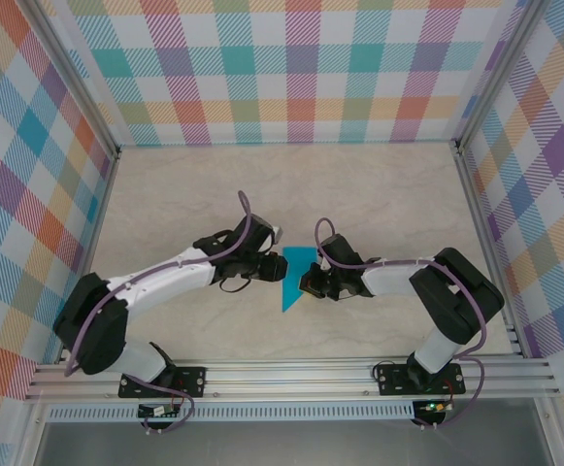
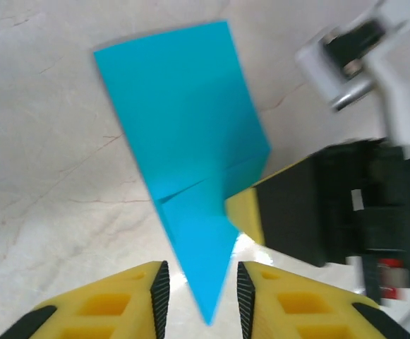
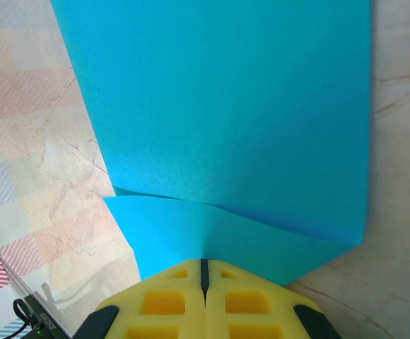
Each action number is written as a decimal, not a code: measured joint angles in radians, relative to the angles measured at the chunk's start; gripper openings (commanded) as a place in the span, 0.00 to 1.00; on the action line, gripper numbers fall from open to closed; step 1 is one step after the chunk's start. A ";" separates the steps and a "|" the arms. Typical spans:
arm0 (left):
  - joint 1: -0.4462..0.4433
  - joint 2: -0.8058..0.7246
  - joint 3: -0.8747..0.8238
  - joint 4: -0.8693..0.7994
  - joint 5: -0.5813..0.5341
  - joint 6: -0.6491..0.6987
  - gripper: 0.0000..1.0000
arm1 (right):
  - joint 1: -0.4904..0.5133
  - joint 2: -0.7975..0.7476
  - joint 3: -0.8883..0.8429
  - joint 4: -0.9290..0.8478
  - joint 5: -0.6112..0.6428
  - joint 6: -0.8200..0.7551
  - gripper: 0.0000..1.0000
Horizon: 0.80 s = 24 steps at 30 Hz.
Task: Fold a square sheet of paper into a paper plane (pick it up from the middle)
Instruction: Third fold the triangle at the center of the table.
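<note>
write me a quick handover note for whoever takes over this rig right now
Left gripper: open, in the air beside the paper plane, not clamping it.
Right gripper: shut, and it looks pinched on the plane's side edge.
Paper: on the table between the two grippers.
Done: the sheet is folded to a point at one end with visible creases.
Left: the right gripper has not let go. The pictures do not show whether more folds are needed.

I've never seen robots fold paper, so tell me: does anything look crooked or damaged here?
Nothing looks torn or spilled. The paper plane, pinched at its edge by the right gripper, has folded layers meeting at a slanted, stepped seam, so the fold looks slightly uneven.
</note>
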 measured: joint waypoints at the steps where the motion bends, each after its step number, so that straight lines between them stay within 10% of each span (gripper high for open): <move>1: 0.000 -0.018 -0.018 0.016 0.017 -0.026 0.23 | 0.000 0.000 0.001 -0.002 0.000 0.000 0.04; 24: -0.031 0.256 -0.156 0.319 0.167 -0.264 0.10 | -0.004 0.000 0.004 -0.005 -0.014 -0.031 0.04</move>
